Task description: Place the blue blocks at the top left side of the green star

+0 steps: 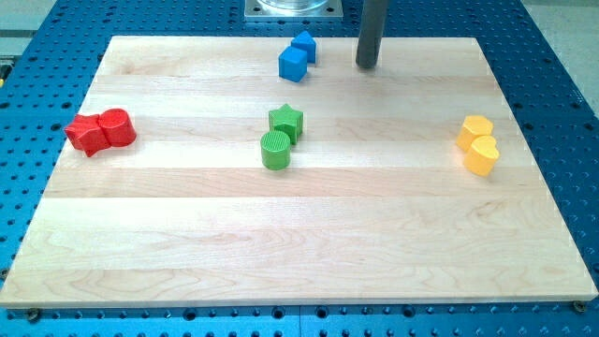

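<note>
Two blue blocks sit near the board's top edge: a blue cube (293,64) and a blue block of unclear shape (304,45) touching it just above and to the right. The green star (286,122) lies near the board's middle, below the blue blocks. My tip (366,65) rests on the board to the right of the blue blocks, a short gap away from them, and up and right of the green star.
A green cylinder (275,150) touches the green star at its lower left. A red star-like block (86,135) and a red cylinder (116,127) sit at the left edge. Two yellow blocks (475,131) (482,155) sit at the right. The wooden board (309,253) lies on a blue perforated table.
</note>
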`<move>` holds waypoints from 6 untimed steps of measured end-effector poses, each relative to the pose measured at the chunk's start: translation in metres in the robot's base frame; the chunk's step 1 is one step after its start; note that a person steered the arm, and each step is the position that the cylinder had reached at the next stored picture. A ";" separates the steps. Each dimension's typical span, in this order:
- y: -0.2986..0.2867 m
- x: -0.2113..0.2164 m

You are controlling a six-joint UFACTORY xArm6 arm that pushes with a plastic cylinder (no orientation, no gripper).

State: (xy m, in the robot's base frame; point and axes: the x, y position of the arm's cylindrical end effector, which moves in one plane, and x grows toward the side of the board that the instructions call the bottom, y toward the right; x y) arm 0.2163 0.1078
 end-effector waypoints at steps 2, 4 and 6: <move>-0.086 -0.008; -0.170 0.106; -0.164 0.061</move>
